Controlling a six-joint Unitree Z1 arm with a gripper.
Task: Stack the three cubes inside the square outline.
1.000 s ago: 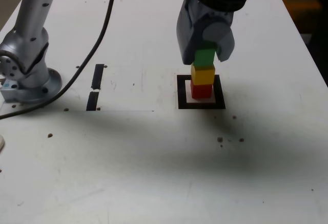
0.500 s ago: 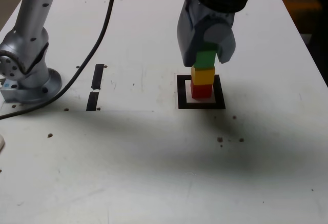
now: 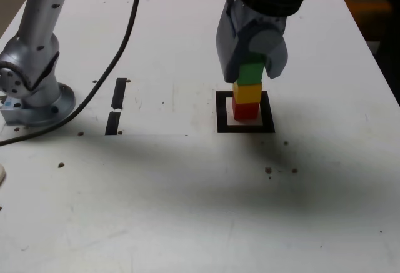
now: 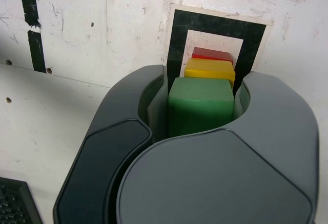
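Note:
The red cube [image 3: 246, 110] stands in the white centre of the square outline [image 3: 222, 114]. The yellow cube [image 3: 248, 92] rests on it, and the green cube [image 3: 251, 73] is on top. My gripper [image 3: 252, 76] reaches down from above, its grey jaws shut on the green cube from both sides. The wrist view looks down the column: green cube [image 4: 200, 103] between the jaws of the gripper [image 4: 202, 88], then yellow cube [image 4: 210, 70], red cube [image 4: 212, 55] and the black outline [image 4: 177, 34] around them. The stack looks upright.
The arm's silver base [image 3: 34, 92] sits at the exterior view's left, with a black cable [image 3: 125, 35] running from it. Two short black tape strips [image 3: 117, 104] lie left of the outline. Small dark specks [image 3: 269, 170] dot the white table in front.
The gripper with the green cube has settled very slightly down and to the right. The yellow and red cubes have not moved.

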